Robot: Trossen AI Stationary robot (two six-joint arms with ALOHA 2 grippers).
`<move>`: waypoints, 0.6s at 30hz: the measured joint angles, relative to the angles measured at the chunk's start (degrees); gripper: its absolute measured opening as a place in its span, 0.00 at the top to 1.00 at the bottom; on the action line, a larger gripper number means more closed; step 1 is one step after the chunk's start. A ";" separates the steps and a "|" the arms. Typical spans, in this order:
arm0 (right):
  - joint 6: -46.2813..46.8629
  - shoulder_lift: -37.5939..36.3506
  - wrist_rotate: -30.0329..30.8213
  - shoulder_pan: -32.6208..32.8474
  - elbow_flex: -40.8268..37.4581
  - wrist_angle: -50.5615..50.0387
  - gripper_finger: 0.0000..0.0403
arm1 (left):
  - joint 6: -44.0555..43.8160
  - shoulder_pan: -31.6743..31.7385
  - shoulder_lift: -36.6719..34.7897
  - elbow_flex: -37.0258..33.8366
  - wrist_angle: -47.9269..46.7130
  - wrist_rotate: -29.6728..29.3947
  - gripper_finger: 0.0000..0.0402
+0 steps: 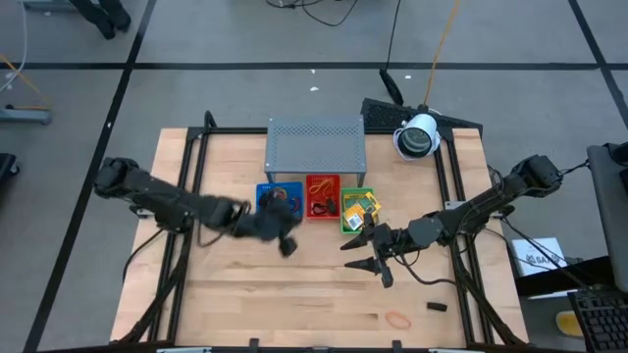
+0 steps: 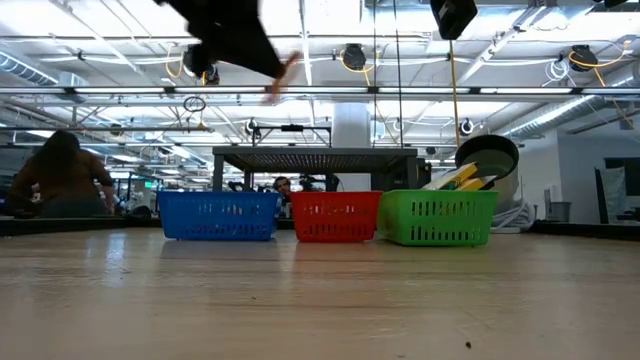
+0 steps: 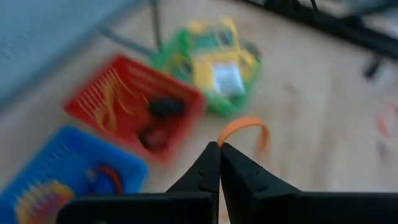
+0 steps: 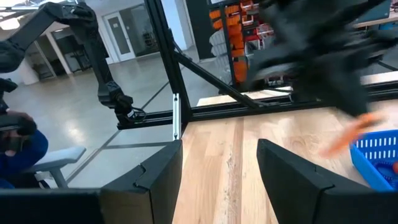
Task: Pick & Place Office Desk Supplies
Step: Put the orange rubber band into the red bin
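Observation:
My left gripper hovers over the table just in front of the blue tray, shut on an orange rubber band. The low view shows the left gripper high up, with the rubber band sticking out of it. The red tray and the green tray, which holds yellow-and-green packets, stand in a row to the right of the blue one. My right gripper stands open in front of the green tray, holding nothing. My left gripper pinches one end of the rubber band's loop between its two fingertips. The fingers slant downward, coming from the table's left. The rest of the loop arches out past the fingertips, lifted clear of the table.
A grey perforated shelf stands behind the trays. Another orange rubber band and a small black piece lie near the front right. A white round device sits at the far right. A person is in the room beyond.

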 joint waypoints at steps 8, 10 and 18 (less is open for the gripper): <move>0.12 0.00 -0.11 0.01 0.00 -1.52 0.51 | 3.25 14.04 0.00 0.00 6.30 12.14 0.95; 0.13 0.00 -0.21 0.01 0.01 -1.56 0.51 | 5.77 15.61 0.19 0.00 6.51 15.75 0.92; 0.15 0.00 -0.24 0.03 0.01 -2.04 0.51 | 14.00 15.59 1.35 -0.08 9.76 16.23 0.75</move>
